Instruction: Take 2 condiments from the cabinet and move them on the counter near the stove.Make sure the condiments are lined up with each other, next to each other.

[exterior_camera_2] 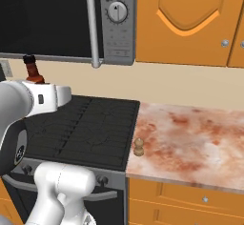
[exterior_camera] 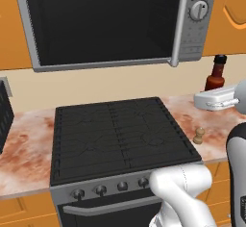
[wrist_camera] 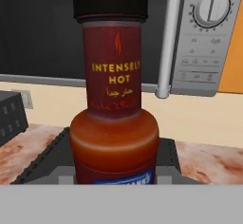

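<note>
Nearest you, one pepper mill stands on the counter just right of the stove. Beyond it, your gripper is clamped on the one sauce bottle, held upright before the microwave.

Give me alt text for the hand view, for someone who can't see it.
A dark-red sauce bottle with a black cap and an "Intensely Hot" label stands upright, close in front of the camera. Behind it are the steel microwave with its round dial, a beige wall, the black stove and mottled reddish counter.
</note>
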{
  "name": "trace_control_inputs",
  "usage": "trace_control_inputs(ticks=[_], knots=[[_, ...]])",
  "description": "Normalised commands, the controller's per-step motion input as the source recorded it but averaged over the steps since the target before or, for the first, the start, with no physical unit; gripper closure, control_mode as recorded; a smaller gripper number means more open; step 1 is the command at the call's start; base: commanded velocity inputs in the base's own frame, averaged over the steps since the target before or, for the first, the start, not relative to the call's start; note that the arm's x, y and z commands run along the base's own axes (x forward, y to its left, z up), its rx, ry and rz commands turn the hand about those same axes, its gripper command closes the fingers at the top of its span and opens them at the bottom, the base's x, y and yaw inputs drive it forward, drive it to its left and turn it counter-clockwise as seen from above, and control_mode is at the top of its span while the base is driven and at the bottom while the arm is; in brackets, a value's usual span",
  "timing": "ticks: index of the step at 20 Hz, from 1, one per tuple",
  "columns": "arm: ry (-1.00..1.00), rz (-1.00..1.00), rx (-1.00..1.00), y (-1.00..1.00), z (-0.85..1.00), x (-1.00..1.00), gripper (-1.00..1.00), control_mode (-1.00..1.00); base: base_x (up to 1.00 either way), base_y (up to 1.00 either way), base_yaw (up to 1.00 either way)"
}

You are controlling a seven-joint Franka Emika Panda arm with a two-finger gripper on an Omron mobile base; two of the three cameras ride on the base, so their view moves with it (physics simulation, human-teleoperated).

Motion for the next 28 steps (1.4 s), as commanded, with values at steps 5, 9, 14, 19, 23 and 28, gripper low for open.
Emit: trace_control_inputs(ticks=[5, 9, 14, 19, 23, 28], knots=[[0.03, 0.00, 0.00, -0.19, -0.17, 0.00, 1.00, -1.00, 0.00, -0.06, 0.00], [0.07, 0.00, 0.00, -0.38, -0.34, 0.01, 1.00, -1.00, 0.00, 0.00, 0.00], [0.10, 0.01, 0.00, -0.31, -0.28, 0.18, 1.00, -1.00, 0.00, 0.00, 0.00], [0.04, 0.05, 0.00, -0.33, -0.18, 0.11, 1.00, -1.00, 0.00, 0.00, 0.00], [0.00, 0.04, 0.00, -0.47, -0.17, 0.05, 1.00, -1.00, 0.00, 0.00, 0.00], [0.00, 0.04, 0.00, -0.51, -0.22, 0.08, 1.00, -1.00, 0.00, 0.00, 0.00]])
